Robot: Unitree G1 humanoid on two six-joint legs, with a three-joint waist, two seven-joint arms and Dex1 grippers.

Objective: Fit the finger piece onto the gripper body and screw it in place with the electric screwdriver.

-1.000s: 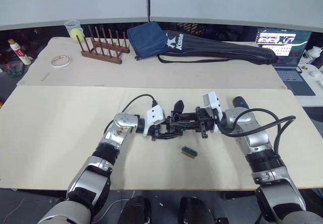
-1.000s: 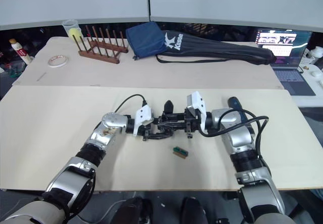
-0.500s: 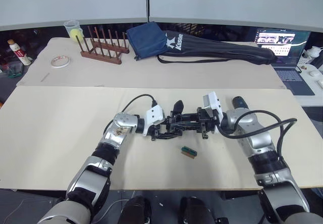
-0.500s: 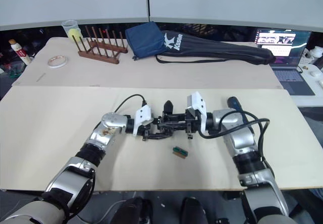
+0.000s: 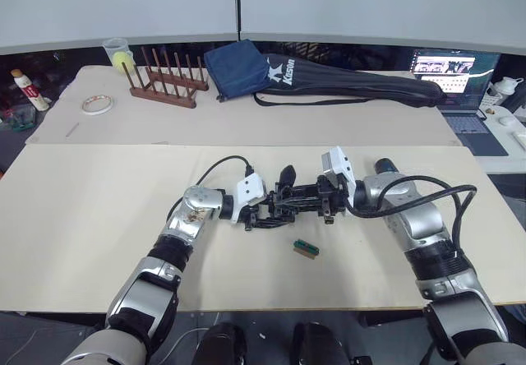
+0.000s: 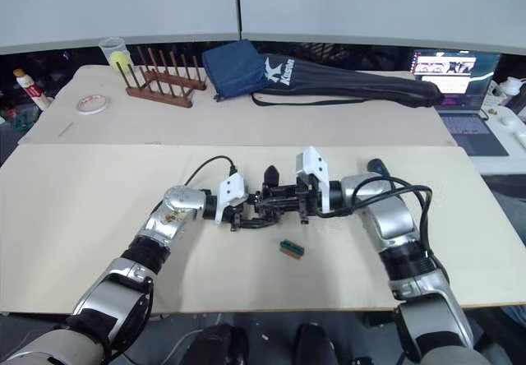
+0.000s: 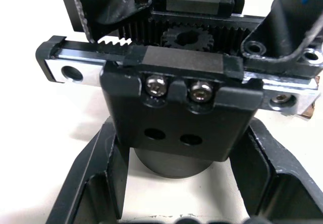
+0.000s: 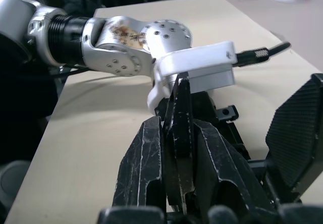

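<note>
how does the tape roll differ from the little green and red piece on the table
The tape roll is a pale ring lying on the far table; the green-and-red piece is a small dark bar on the near table, beside the gripper body. The roll looks bigger. Both lie flat, untouched.

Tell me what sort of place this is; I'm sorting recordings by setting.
Most likely an office or lab workbench. An open laptop sits at the far right, a long black bag and a wooden peg rack lie on the rear table, and grey partition panels stand behind.
</note>
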